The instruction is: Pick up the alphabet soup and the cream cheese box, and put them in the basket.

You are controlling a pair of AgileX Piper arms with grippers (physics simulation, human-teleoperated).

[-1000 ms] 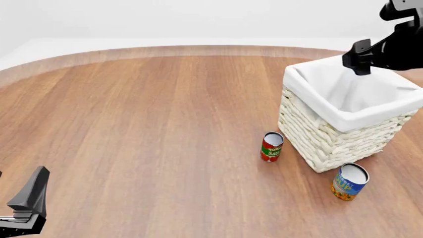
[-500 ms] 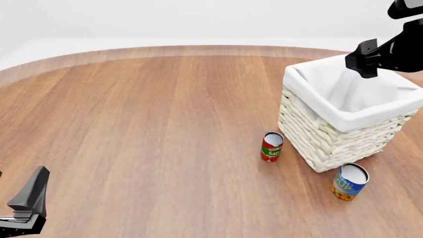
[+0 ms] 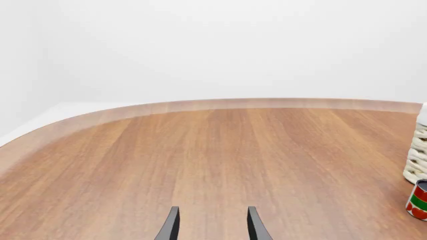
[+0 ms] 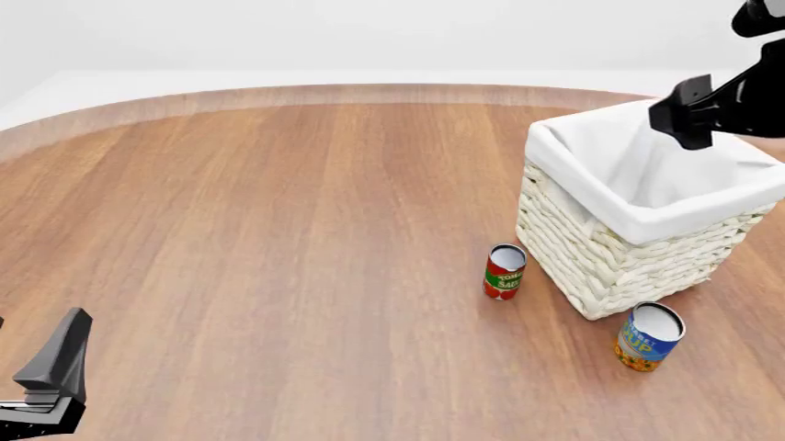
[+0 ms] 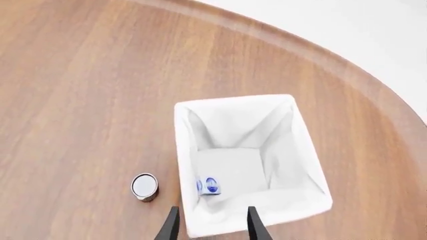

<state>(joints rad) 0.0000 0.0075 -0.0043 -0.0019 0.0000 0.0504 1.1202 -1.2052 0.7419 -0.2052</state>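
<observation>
The cream cheese box (image 5: 208,185) lies inside the basket (image 4: 620,266). The alphabet soup (image 4: 648,336) stands on the table (image 4: 270,230) just beside the basket at 5 o'clock, the tomato sauce can (image 4: 503,271) at 8 o'clock. Right fingers (image 5: 169,227) hang parted and empty above the basket; left fingers (image 3: 253,226) are parted, empty.

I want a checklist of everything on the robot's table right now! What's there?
Surface: round wooden table, bare wood showing.
Job's things: alphabet soup upright on the table beside the basket; cream cheese box lying inside the basket.
Clutter: tomato sauce can, upright beside the basket.
End effectors: left end effector open, low over the table; right end effector open, empty, above the basket.
Cables: nothing seen.
Surroundings: plain white background.
</observation>
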